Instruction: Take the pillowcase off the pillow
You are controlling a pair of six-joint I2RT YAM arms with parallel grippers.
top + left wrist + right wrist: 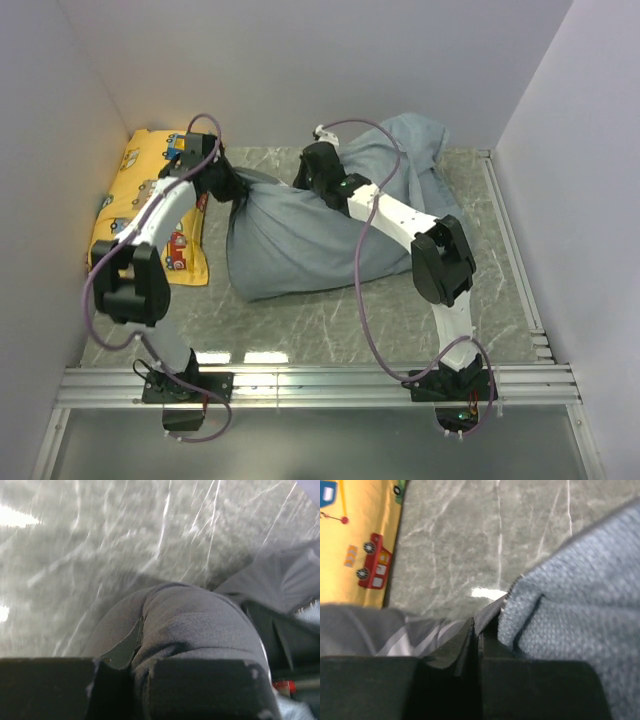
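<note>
The pillowcase (300, 240) lies as a bulging blue-grey bundle in the middle of the marble table, with a loose flap reaching the back wall. My left gripper (236, 190) is shut on the bundle's left corner, and grey cloth (200, 620) swells out between its fingers (137, 655). My right gripper (305, 176) sits at the bundle's top edge. Its jaws (476, 630) are pressed together on a thin dark hem, with blue-grey weave (580, 620) to the right and striped fabric (420, 635) to the left. The pillow is in plain view at the left.
The yellow pillow (150, 200) printed with cartoon vehicles lies against the left wall, close behind my left arm; it also appears in the right wrist view (355, 540). Walls close in the table on three sides. Aluminium rails run along the front (320, 380) and the right (510, 250).
</note>
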